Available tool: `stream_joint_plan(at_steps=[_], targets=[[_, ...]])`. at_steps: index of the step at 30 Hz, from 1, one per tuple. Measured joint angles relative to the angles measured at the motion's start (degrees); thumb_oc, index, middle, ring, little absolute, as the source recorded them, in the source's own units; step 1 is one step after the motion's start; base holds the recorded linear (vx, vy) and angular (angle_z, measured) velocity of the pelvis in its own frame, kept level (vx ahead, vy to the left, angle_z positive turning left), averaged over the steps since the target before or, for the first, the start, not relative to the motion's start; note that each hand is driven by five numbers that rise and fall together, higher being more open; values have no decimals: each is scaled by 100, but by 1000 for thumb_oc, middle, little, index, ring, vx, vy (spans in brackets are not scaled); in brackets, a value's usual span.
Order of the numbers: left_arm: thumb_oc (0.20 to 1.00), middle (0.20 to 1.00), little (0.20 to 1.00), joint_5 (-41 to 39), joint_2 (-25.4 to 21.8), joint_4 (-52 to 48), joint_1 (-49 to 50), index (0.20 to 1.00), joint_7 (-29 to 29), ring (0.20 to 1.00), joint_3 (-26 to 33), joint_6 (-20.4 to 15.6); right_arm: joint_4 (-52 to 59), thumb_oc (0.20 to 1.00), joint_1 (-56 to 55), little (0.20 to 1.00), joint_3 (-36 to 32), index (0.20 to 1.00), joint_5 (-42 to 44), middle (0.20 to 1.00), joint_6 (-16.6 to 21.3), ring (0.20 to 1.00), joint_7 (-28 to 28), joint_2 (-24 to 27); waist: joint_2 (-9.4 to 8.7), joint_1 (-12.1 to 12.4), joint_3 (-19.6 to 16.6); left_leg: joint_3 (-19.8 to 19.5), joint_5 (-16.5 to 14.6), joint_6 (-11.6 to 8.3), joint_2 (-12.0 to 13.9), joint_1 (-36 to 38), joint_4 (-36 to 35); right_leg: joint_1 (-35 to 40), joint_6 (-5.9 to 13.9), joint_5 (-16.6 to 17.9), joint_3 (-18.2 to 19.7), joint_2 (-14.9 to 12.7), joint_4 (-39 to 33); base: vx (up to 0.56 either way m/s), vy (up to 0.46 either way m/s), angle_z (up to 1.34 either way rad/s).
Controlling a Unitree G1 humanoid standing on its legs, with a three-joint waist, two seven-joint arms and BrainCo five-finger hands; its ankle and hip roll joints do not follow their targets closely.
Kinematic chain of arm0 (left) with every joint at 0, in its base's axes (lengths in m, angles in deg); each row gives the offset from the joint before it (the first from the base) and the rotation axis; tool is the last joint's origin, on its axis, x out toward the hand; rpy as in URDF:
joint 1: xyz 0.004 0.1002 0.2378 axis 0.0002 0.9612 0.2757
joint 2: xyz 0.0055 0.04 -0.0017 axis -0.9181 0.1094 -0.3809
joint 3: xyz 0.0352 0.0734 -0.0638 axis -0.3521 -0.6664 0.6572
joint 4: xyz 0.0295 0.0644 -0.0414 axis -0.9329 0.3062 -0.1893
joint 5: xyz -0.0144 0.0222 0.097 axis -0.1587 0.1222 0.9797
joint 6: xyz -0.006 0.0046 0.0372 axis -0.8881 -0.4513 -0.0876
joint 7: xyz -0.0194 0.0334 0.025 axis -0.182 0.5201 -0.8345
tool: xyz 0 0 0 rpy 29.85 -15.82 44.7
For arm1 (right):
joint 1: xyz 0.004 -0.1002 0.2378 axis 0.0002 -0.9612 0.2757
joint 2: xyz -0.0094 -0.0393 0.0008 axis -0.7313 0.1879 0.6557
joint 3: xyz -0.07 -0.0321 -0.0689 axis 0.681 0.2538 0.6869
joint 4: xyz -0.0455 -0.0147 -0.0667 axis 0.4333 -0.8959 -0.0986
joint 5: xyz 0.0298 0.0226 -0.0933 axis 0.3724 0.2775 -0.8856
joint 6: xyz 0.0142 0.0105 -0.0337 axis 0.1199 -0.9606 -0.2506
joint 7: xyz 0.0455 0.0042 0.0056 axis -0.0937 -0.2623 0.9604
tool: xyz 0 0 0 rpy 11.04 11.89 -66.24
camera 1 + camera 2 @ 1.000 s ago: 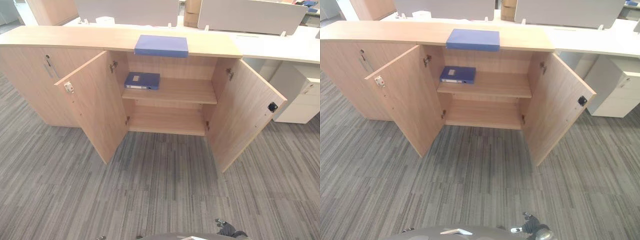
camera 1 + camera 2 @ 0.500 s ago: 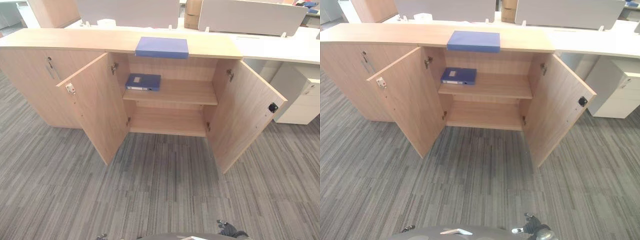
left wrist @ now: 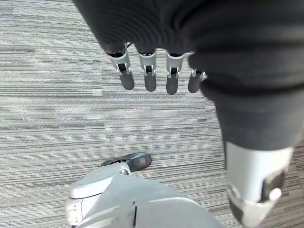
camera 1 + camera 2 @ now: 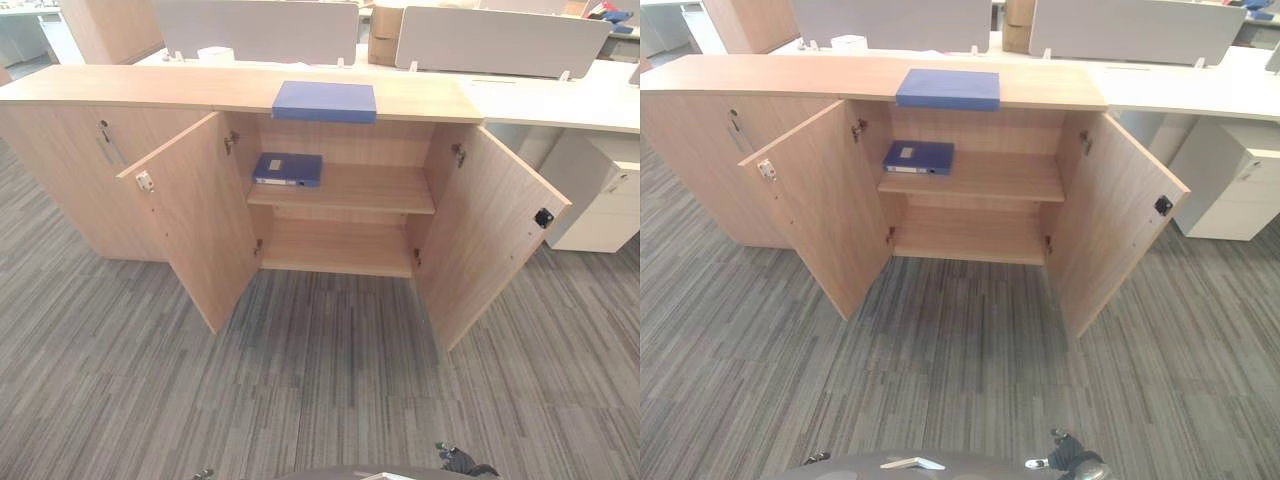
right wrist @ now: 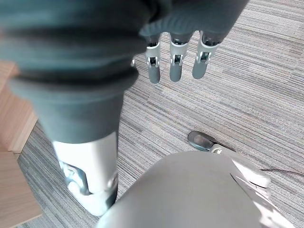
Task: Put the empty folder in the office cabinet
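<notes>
A blue folder (image 4: 324, 101) lies flat on top of the wooden office cabinet (image 4: 375, 188), above its open compartment. A second, darker blue folder (image 4: 288, 168) with a label lies at the left of the upper shelf; the lower shelf (image 4: 335, 245) is bare. Both doors stand wide open, the left door (image 4: 195, 235) and the right door (image 4: 495, 235). My left hand (image 3: 149, 71) hangs over the carpet with straight fingers, holding nothing. My right hand (image 5: 175, 59) hangs the same way, open, far from the cabinet.
Grey striped carpet (image 4: 320, 380) stretches between me and the cabinet. A closed cabinet section (image 4: 70, 170) adjoins on the left. A white drawer unit (image 4: 600, 200) stands at the right under a white desk (image 4: 560, 100). Grey partition panels (image 4: 255, 30) rise behind.
The whole picture has shifted a little, so the camera has moved. The folders, the doors and the cabinet stay as they were.
</notes>
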Motion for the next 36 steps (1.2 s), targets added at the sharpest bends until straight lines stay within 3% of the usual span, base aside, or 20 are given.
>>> stream_joint_plan(at_steps=[13,15,16,18,19,20,21,22,23,24,25,27,28,29,30,31,32,33,34,36], targets=[[1000,1000,1000,-1,-62,1,-18,1000,-8,1000,16,-4,96,1000,37,1000,24,1000,-5,1000,-25,1000,19,18,49,6,21,-49,-24,-89,97,-247,332,-175,31,-34,-40,72,92,-37,-42,1],[1000,1000,1000,-19,-109,8,-53,1000,-35,1000,29,-7,118,1000,114,1000,34,1000,-5,1000,-26,1000,36,0,14,39,78,-62,-95,-212,124,-619,799,-475,-143,-150,-69,144,436,-74,-55,3],[1000,1000,1000,-57,-292,-17,-334,1000,-91,1000,90,-39,272,1000,287,1000,23,1000,-5,1000,-41,1000,58,-7,-198,67,364,-50,-168,-406,172,-1493,2118,-1059,-421,-420,-189,191,1175,-56,-116,23],[1000,1000,1000,-255,-235,-24,-480,1000,-174,1000,93,-35,302,1000,347,1000,-70,1000,4,1000,-42,1000,57,109,-252,171,676,-267,272,-836,203,-2276,3275,-1078,-556,-401,-89,303,1376,125,-10,50],[1000,1000,1000,-452,-211,-238,-603,1000,-205,1000,87,-49,322,1000,398,1000,-306,1000,20,1000,0,1000,44,147,-133,166,874,-361,846,-1112,287,-3070,4255,-1385,-919,-627,-355,331,1912,330,185,82],[1000,1000,1000,-524,-276,-290,-695,1000,-222,1000,12,-157,326,1000,561,1000,-406,1000,204,1000,-86,1000,11,80,-216,272,1222,-3,1024,-1134,508,-3597,4549,-1517,-841,-810,-357,227,2224,272,154,72],[1000,1000,1000,-516,-266,-239,-605,1000,-221,1000,-40,-153,473,1000,594,1000,-381,1000,350,1000,-115,1000,9,136,-230,363,1325,270,776,-884,600,-3680,3260,-1611,-821,-832,-272,242,2102,225,172,33],[1000,1000,1000,-515,-99,-86,-628,1000,-226,1000,-23,-105,677,1000,552,1000,-354,1000,462,1000,-89,1000,11,282,-214,479,1413,452,833,-904,614,-3598,1748,-1454,-1013,-716,-205,273,1601,193,174,-12],[1000,1000,1000,-510,78,178,-624,1000,-211,1000,-13,-21,708,1000,636,1000,-352,1000,463,1000,-53,1000,9,393,-190,604,1667,582,849,-888,586,-3498,899,-1094,-1355,-541,-12,212,1062,285,280,-17],[1000,1000,1000,-476,268,391,-527,1000,-228,1000,-48,-11,651,1000,702,1000,-426,1000,498,1000,-47,1000,4,507,-121,612,1785,785,1042,-962,666,-3565,327,-829,-1127,-694,101,173,618,296,241,-25],[1000,1000,1000,-418,427,487,-398,1000,-229,1000,-40,-18,611,1000,768,1000,-507,1000,550,1000,-42,1000,3,604,121,639,1781,965,1121,-911,891,-3582,9,-681,-1012,-754,65,299,425,335,270,-54],[1000,1000,1000,-160,454,474,51,1000,-190,1000,27,-16,522,1000,909,1000,-518,1000,636,1000,-32,1000,0,616,138,717,1813,1057,1144,-917,1305,-3359,49,-785,-481,-382,367,301,466,378,274,-81],[1000,1000,1000,-160,454,474,51,1000,-190,1000,27,-16,522,1000,909,1000,-518,1000,636,1000,-32,1000,0,616,138,717,1813,1057,1144,-917,1305,-3359,49,-785,-481,-382,367,301,466,276,191,-117],[1000,1000,1000,-10,629,562,166,1000,-178,1000,169,-32,525,1000,987,1000,-486,1000,667,1000,9,1000,8,731,418,837,1686,1031,759,-870,1503,-3196,770,-891,-160,-755,856,754,698,142,87,-82],[1000,1000,1000,-10,629,562,166,1000,-178,1000,169,-32,525,1000,987,1000,-486,1000,667,1000,9,1000,8,731,418,837,1686,1031,759,-870,1503,-3196,770,-891,-160,-755,856,754,698,321,179,-122],[1000,1000,1000,18,454,412,380,1000,-166,1000,282,-47,593,1000,765,1000,-528,1000,670,1000,-53,1000,-7,693,443,857,1458,869,457,-1116,1671,-2952,760,-1590,-509,-1478,236,1083,4004,484,300,-6],[1000,1000,1000,59,158,311,413,1000,-210,1000,243,-1,819,1000,186,1000,-597,1000,661,1000,-82,1000,65,665,105,721,1151,828,389,-1000,1346,-2689,755,-816,-873,-2275,660,926,3151,785,516,-9],[1000,1000,1000,124,121,225,426,1000,-141,1000,296,-12,1032,1000,-127,1000,-675,1000,653,1000,-156,1000,64,696,261,765,1081,805,341,-837,1418,-2507,1088,-533,-687,-2202,733,974,2720,613,433,-34],[1000,1000,1000,187,102,270,419,1000,-162,1000,587,-37,1057,1000,-63,1000,-679,1000,639,1000,-160,1000,106,672,-14,869,953,739,276,-708,1294,-2361,1315,-620,-689,-2197,803,731,2706,632,438,-101],[1000,1000,1000,200,-1,418,101,1000,-198,1000,650,8,1218,1000,-137,1000,-662,1000,604,1000,-139,1000,107,693,-66,729,888,823,378,-609,1158,-2275,1281,-416,-538,-2070,886,404,2257,461,301,-62]])
